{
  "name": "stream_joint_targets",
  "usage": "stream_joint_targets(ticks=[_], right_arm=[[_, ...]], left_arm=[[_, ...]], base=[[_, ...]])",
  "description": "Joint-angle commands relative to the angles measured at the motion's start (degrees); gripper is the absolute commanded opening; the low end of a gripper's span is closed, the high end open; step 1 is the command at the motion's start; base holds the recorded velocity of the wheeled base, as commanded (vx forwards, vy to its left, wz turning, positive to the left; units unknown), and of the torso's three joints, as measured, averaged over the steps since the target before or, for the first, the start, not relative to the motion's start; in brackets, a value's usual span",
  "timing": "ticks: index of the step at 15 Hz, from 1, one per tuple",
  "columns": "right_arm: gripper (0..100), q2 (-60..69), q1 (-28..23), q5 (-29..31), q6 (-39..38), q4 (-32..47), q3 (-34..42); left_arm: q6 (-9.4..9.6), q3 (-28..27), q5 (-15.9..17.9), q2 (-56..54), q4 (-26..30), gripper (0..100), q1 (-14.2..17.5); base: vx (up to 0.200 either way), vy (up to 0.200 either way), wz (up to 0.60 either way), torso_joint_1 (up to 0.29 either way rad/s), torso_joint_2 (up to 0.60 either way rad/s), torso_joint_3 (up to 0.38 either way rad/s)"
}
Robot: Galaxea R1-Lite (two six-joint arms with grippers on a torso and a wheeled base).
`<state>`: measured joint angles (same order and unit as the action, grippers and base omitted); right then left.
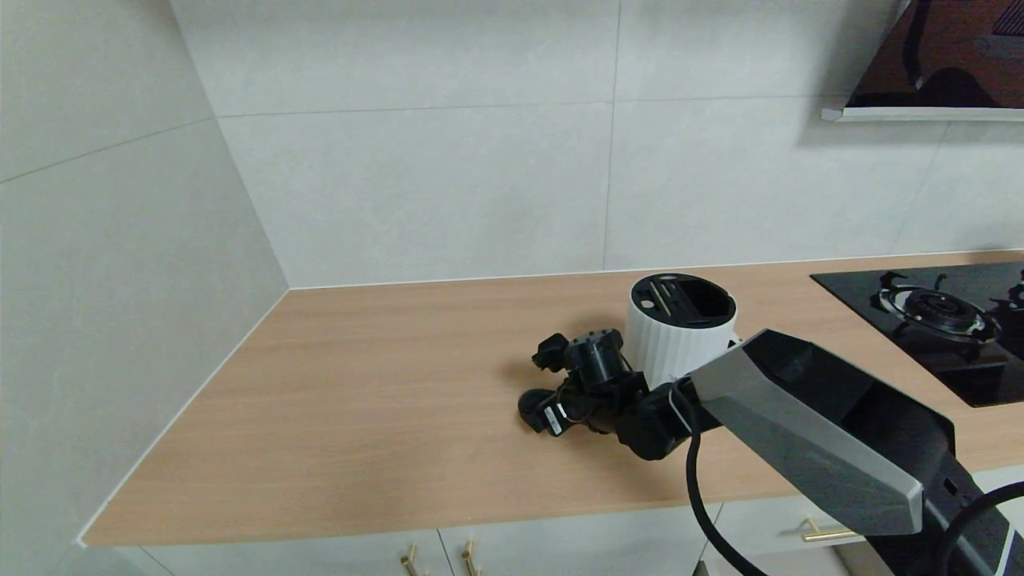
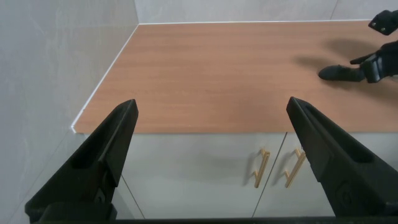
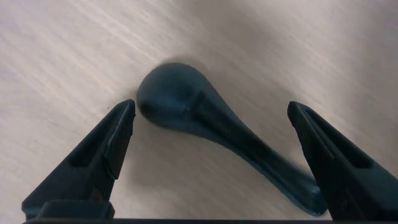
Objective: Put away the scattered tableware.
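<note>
Kitchen countertop (image 1: 360,384) of pale wood, set into a corner of grey tiled wall. The right gripper (image 3: 210,107) hangs low over the middle of the counter with its two fingers spread wide and holding nothing. A dark spoon (image 3: 224,140) lies flat on the wood between them. Its rounded bowl sits near one finger and its handle runs out toward the other, and neither finger touches it. In the head view this gripper is just left of, and slightly nearer than, a white ribbed utensil holder (image 1: 680,332). The holder stands upright on the counter, right of centre and toward the far wall. Its top is a black insert divided into compartments, and a thin pale stick shows in one of the left slots. What else the holder contains cannot be told.

The left gripper (image 2: 211,102) is held off the near left edge of the counter, above the cabinet fronts. Its fingers are also spread wide and hold nothing. Brass cabinet handles (image 2: 263,168) show below the counter edge between those fingers.

At the far right of the counter is a black gas hob (image 1: 936,312) with a burner and pan support. Above it, in the upper right corner, is the slanted dark face of a range hood (image 1: 928,64).
</note>
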<state>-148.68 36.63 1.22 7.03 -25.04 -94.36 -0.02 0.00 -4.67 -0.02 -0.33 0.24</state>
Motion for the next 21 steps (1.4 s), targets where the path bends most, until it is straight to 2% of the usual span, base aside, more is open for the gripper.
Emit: stream_joint_targets(ticks=[1, 7, 8, 15, 21], right_arm=[[100, -1.09, 0.11, -0.96, 0.00, -0.19, -0.22], [100, -2.76, 0.81, -1.57, -0.09, -0.36, -0.30], [0, -2.67, 0.90, -1.57, -0.18, -0.36, -0.48], [0, -2.14, 1.34, -1.39, -2.38, -0.62, -0.83], [0, 4.45, 4.24, -1.39, -2.46, -0.54, 0.31]], left_arm=[[-0.06, 0.00, 0.01, 0.02, -0.02, 100, 0.02], [-0.06, 0.00, 0.01, 0.02, -0.02, 100, 0.02], [-0.06, 0.00, 0.01, 0.02, -0.02, 100, 0.02], [-0.06, 0.00, -0.08, 0.02, -0.02, 100, 0.02], [-0.06, 0.00, 0.01, 0.02, -0.02, 100, -0.07]], base=[[0.000, 0.000, 0.00, 0.000, 0.00, 0.000], [0.000, 0.000, 0.00, 0.000, 0.00, 0.000], [0.000, 0.000, 0.00, 0.000, 0.00, 0.000], [0.000, 0.000, 0.00, 0.000, 0.00, 0.000], [0.000, 0.000, 0.00, 0.000, 0.00, 0.000]])
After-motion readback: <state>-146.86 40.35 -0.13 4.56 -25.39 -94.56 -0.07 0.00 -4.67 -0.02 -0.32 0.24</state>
